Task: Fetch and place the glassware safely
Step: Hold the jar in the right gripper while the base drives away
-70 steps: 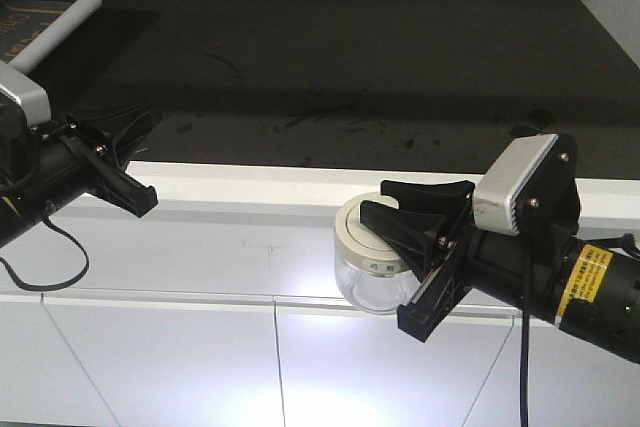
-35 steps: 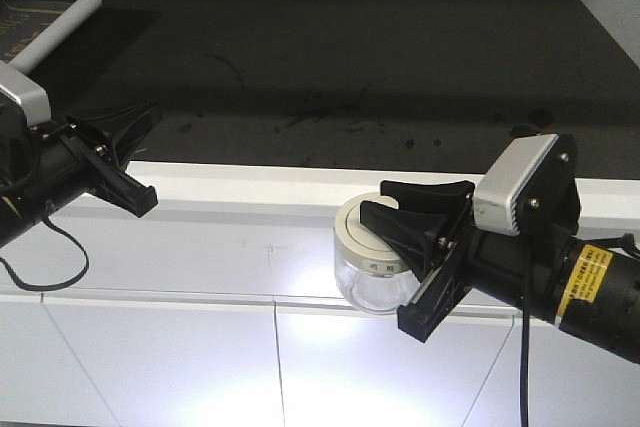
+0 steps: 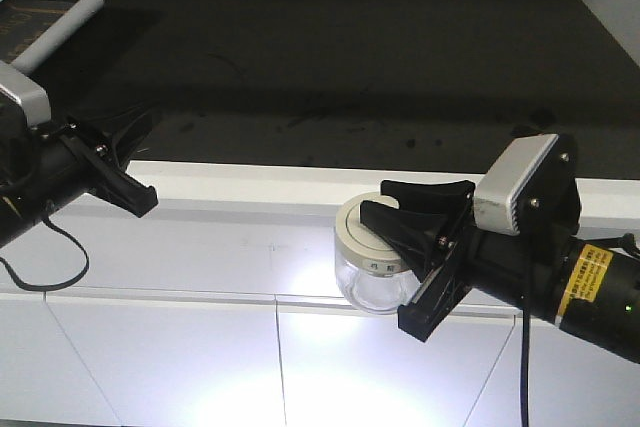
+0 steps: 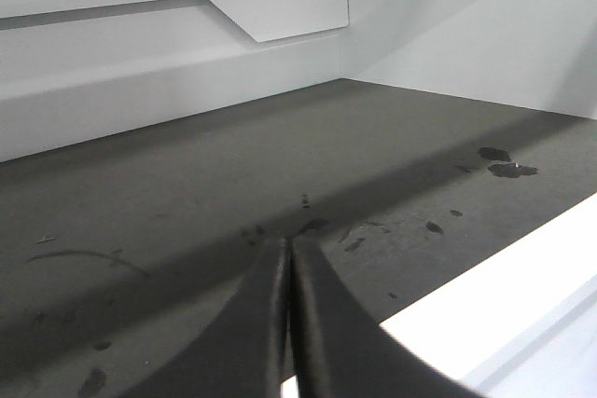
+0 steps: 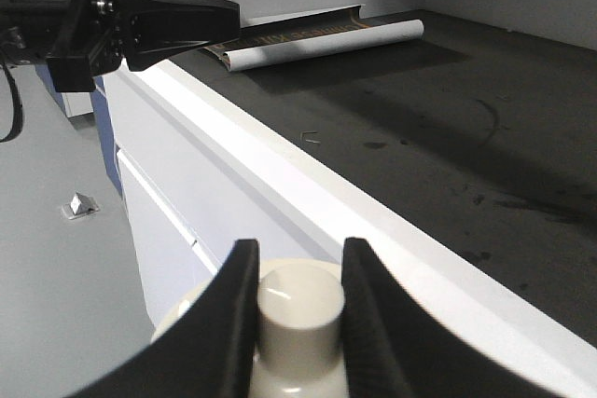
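- Tabletop (image 3: 400, 57): a dark, matt surface with a white front edge (image 3: 250, 182). Scuffs and small dark specks (image 3: 320, 112) mark its middle.
- Right end effector (image 3: 376, 199): reaches in from the right, level with the front edge. Its two black fingers (image 5: 233, 314) pinch the central knob (image 5: 300, 319) of the lid, one finger on each side.
- Glass jar (image 3: 370, 282): small, squat and clear, hanging upright from the right end effector. It sits just outside the tabletop's front edge, right of centre, in front of the white cabinet fronts (image 3: 150, 347). Nothing shows beneath its base.
- Lid (image 3: 350, 232): wide, round and cream-white, seated on the jar. A small label (image 3: 380, 267) on its rim faces the front.
- Left end effector (image 4: 287, 258): hovers over the left part of the front edge, holding nothing. Its wrist view shows the two fingers pressed together, tip against tip, pointing across the tabletop.
- Partly rolled-up printed sheet: lies on the tabletop in the far left corner, well apart from the jar. It runs diagonally toward the left edge.
- Wrist camera housing (image 3: 515, 187): a light grey box on top of the right arm. A yellow sticker (image 3: 585, 282) sits on the arm behind it.
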{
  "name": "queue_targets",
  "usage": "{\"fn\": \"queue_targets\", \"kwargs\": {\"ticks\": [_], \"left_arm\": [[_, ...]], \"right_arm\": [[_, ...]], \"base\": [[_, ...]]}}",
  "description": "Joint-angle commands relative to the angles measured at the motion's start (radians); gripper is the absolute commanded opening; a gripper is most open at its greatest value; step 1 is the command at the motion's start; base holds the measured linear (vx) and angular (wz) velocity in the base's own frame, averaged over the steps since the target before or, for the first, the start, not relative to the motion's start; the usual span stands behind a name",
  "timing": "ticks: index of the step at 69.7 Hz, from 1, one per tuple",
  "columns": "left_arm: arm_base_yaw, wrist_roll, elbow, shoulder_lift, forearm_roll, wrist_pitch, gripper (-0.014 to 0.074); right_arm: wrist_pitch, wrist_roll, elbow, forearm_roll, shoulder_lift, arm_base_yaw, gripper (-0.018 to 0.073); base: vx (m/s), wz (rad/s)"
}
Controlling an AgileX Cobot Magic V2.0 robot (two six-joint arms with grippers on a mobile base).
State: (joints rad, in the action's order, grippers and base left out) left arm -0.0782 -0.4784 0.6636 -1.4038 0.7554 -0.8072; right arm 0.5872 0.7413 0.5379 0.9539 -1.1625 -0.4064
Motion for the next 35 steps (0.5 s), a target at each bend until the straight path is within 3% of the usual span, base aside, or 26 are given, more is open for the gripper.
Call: {"fn": "queue_targets", "kwargs": {"ticks": [1, 19, 35], "left_arm": [[0.003, -0.011, 0.024, 0.033, -0.032, -0.064, -0.0007], [0.003, -0.011, 0.024, 0.033, -0.032, -0.064, -0.0007], [0.003, -0.011, 0.024, 0.032, -0.032, -0.064, -0.0007]], "right_arm": [[0.076, 0.002, 0.031, -0.034, 0.026, 0.003, -0.0003], [0.076, 0.002, 0.031, -0.034, 0.026, 0.003, -0.0003], [0.076, 0.002, 0.031, -0.034, 0.026, 0.003, -0.0003]], "base": [[-0.01, 0.03], [-0.04, 0.13], [-0.09, 0.4]]}}
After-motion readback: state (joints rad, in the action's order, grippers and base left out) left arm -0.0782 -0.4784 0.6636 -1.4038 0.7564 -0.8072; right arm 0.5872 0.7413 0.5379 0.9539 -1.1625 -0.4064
